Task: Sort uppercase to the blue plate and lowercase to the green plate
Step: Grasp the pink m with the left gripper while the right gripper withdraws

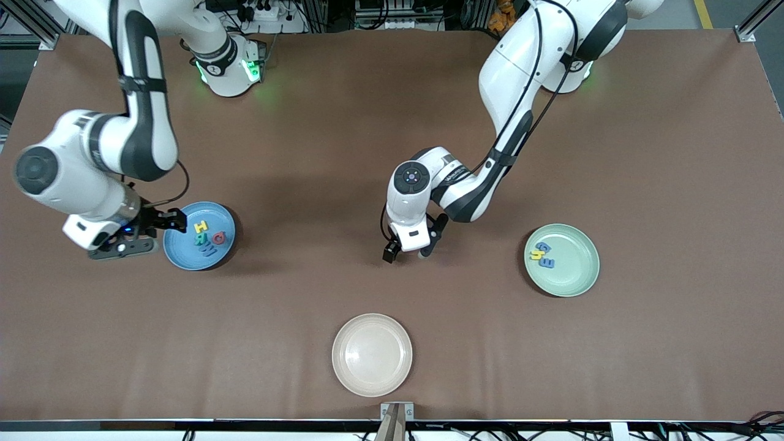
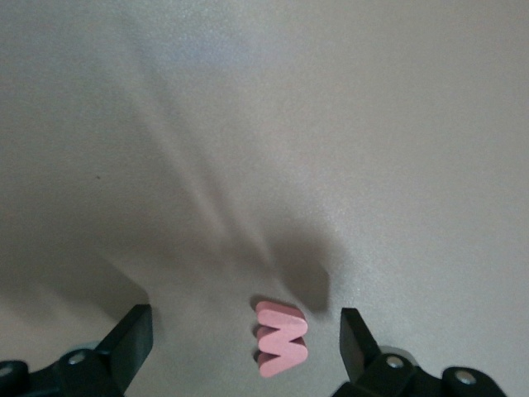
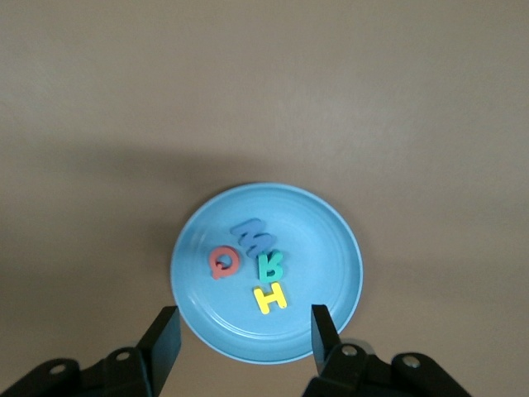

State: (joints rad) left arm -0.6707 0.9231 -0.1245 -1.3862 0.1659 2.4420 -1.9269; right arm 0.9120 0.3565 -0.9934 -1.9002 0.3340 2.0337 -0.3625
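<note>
Lowercase m (image 2: 281, 348), pink-red, lies on bare table between wide-open left gripper (image 1: 409, 251) fingers, mid-table, well apart from green plate (image 1: 579, 282). Right gripper (image 1: 174, 222) over blue plate (image 1: 184, 254) rim, jaws parted, empty; H, R, W, Q inside. Next: descend, pinch m, carry to green plate.

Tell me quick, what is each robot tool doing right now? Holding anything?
Left tool: open, empty, over the pink letter on the table.
Right tool: open, empty, at the edge of the blue plate.
</note>
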